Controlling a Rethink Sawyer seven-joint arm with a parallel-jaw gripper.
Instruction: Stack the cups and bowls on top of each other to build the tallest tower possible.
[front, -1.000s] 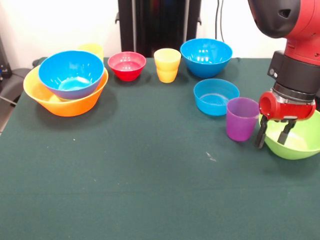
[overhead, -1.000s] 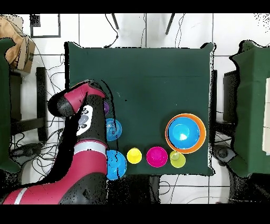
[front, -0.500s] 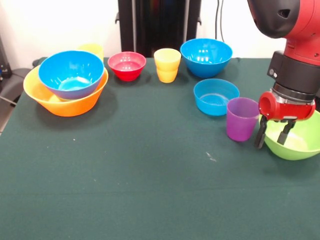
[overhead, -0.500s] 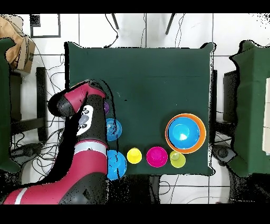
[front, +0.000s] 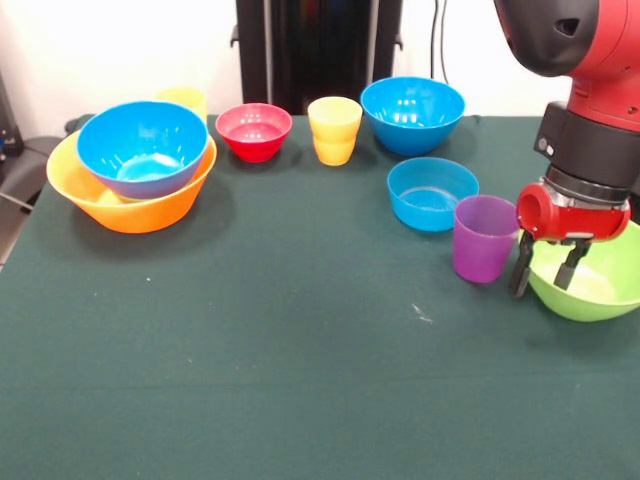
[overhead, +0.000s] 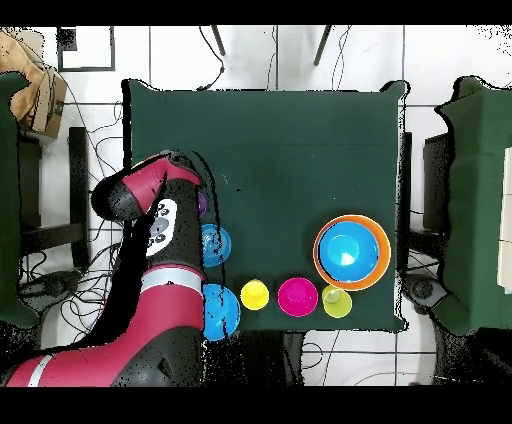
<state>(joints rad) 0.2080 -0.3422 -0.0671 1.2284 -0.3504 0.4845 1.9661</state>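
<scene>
The lime green bowl (front: 595, 285) sits directly under the gripper (front: 546, 265), whose two dark fingers hang spread apart, straddling the bowl's near rim: one finger outside the wall on the purple cup's side, the other over the bowl's hollow. Nothing is held yet. The bowl looks like thin glossy plastic, so I judge it light, stiff enough to be lifted by one edge, but slick; a pinch on the rim wall should carry it, though it will likely hang tilted and could slip if the fingers close only on the lip. Taking the wall a little deeper would be safer.

Just beside the outer finger stands the translucent purple cup (front: 482, 238), near enough to be knocked if the gripper drifts that way. Beyond the cup lies the shallow blue bowl (front: 431, 193), and farther off a large blue bowl (front: 412, 114), a yellow cup (front: 334, 130) and the small red bowl (front: 254, 131). Well apart from the gripper, across the table (front: 280, 350), is the tower (front: 133, 168): another blue bowl nested in the orange-yellow one, with a second yellow cup (front: 184, 99) behind it.
</scene>
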